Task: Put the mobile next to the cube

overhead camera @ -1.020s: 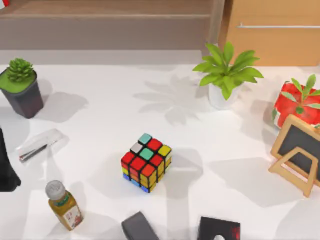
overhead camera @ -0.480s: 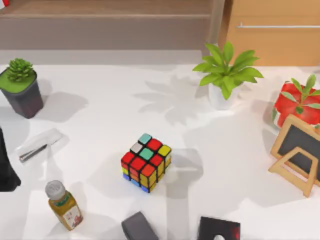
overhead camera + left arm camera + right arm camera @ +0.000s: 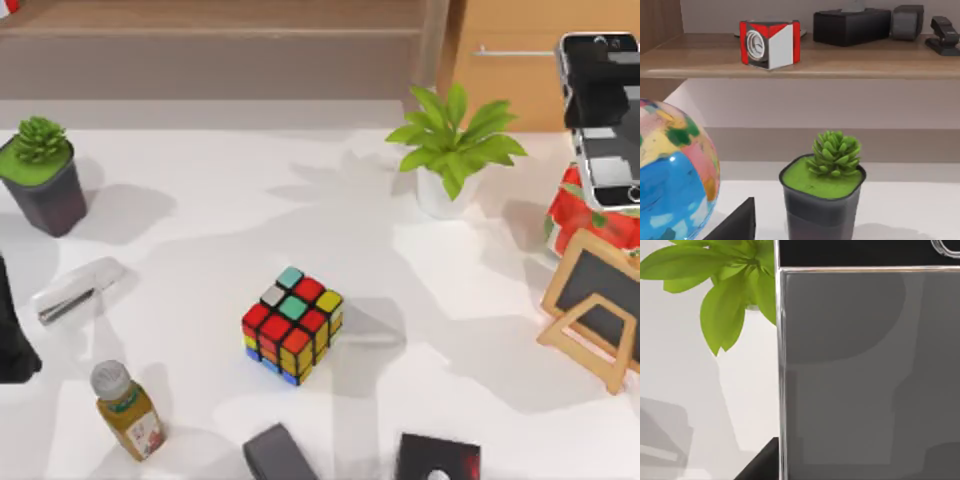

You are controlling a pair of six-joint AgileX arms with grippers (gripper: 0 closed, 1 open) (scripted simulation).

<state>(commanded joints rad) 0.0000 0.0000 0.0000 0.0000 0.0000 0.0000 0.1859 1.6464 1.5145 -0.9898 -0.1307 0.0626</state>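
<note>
The right gripper's own state cannot be told; the mobile [image 3: 603, 120] hangs high at the worktop's [image 3: 200, 260] far right, above the red pot [image 3: 585, 215], its screen close before the right wrist camera. The cube [image 3: 291, 324] sits mid-worktop, well apart. The left arm [image 3: 12, 330] is parked at the left edge.

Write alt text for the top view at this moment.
A flat smartphone with dark glossy screen and silver frame hangs high above the table's right edge, far from the multicoloured 3x3 puzzle cube at centre. Potted plants, a bottle and a small chalkboard easel surround them.
</note>
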